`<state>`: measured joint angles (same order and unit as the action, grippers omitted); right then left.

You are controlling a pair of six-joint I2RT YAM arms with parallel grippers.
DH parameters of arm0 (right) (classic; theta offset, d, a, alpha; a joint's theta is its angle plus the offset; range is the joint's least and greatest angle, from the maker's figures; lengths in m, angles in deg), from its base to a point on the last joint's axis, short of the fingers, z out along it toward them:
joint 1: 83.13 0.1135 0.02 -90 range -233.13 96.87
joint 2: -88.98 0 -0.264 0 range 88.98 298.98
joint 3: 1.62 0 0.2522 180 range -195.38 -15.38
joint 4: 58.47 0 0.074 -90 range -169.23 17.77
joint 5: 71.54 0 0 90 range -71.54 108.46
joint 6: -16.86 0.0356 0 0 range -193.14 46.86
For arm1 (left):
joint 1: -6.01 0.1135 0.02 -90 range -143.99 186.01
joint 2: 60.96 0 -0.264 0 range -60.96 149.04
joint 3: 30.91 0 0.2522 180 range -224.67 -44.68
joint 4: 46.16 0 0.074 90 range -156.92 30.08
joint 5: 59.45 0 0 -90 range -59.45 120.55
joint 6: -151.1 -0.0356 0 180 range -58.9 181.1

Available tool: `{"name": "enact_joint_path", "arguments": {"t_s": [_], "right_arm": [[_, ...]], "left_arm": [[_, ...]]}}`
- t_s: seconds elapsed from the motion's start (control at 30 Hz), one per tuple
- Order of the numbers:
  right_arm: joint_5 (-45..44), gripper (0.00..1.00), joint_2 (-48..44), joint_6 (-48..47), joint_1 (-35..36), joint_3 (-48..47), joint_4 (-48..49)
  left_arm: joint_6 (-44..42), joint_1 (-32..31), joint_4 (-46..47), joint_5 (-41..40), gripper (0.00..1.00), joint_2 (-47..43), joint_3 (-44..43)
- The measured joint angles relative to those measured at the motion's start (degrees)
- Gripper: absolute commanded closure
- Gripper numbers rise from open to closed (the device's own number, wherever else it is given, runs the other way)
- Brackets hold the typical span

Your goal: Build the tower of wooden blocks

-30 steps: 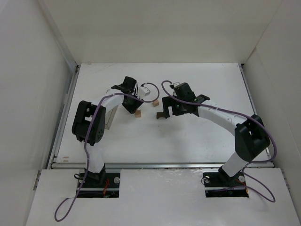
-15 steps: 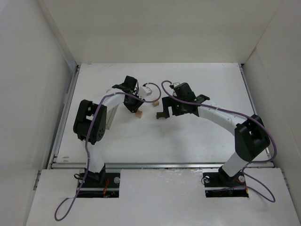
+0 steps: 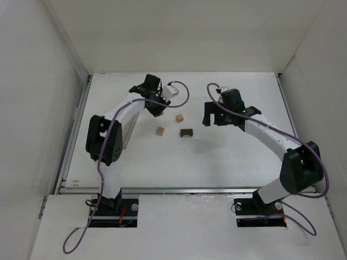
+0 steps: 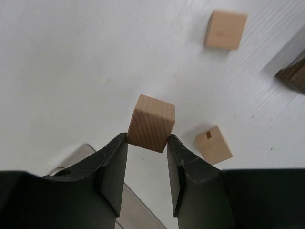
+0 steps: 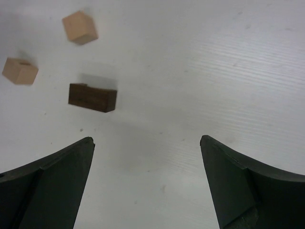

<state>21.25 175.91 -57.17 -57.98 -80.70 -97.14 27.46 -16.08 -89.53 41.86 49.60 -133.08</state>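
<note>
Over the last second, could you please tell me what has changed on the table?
The left gripper closed on a tan block and lifted it toward the far side. The right gripper, open, drew back rightward from the dark arch. The arch and two other tan cubes stayed put.

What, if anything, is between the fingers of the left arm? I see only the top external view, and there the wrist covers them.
Observer: In the left wrist view, the left gripper is shut on a tan block. The fingers pinch it at its near end.
Operator: And the right arm, does it carry something?
Observer: No. In the right wrist view, the right gripper is open, and only the white table shows between its fingers.
Operator: Is there any mark on the cubes that lie free?
Observer: Yes. In the left wrist view, the loose cube nearest the held one has a small dark mark on its top face.
</note>
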Motion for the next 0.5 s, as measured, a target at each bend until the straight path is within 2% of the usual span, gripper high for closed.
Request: {"name": "enact_joint_path", "arguments": {"t_s": [0.2, 0.4, 0.5], "right_arm": [[1.05, 0.01, -2.75, -1.4, -5.88, 1.11, 0.17], [2.1, 0.0, -6.82, -2.32, -10.21, 4.7, 0.0], [1.75, 0.0, -8.92, -2.32, -12.81, 5.07, -0.02]], "left_arm": [[-2.23, -5.77, -2.49, 1.77, 1.0, -0.07, -10.56], [-4.76, -15.87, -6.14, 5.68, 1.0, 0.5, -11.13], [-5.38, -18.95, -7.21, 6.4, 1.0, 1.25, -10.95]]}}
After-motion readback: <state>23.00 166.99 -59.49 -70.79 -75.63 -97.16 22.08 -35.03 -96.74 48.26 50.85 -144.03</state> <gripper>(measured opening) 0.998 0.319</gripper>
